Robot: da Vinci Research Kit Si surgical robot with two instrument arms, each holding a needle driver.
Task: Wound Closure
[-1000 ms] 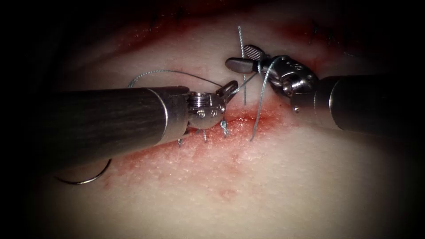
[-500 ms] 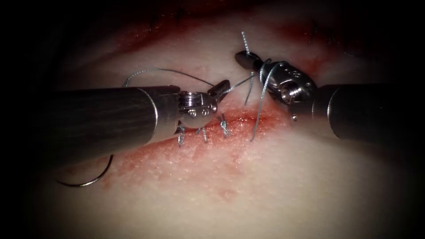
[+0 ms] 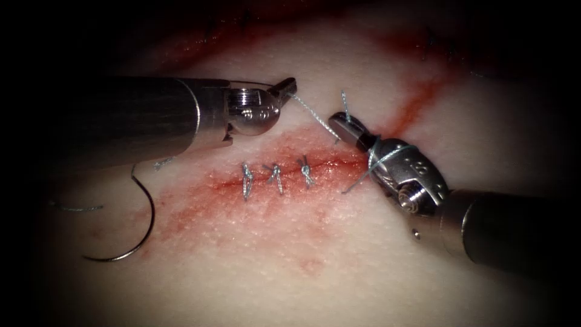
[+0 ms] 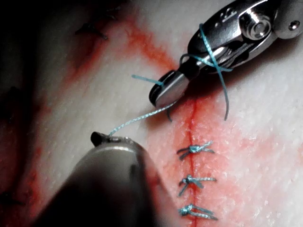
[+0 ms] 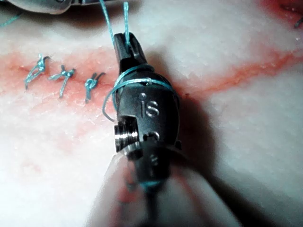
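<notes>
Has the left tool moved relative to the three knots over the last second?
Yes. The left tool has risen up and away from the knots, holding thread.

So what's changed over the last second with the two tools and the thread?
The left tool moved up and left, holding the thread. The right tool closed on the short thread end and dropped lower, thread wrapped around it. The needle stayed on the tissue, free.

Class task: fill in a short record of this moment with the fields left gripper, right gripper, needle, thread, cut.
left gripper: shut on the thread
right gripper: shut on the thread's short end, a loop wound round its wrist
needle: lies free on the tissue, left of the cut, held by neither tool
thread: runs between the two tools
cut: three knotted stitches across it
</notes>
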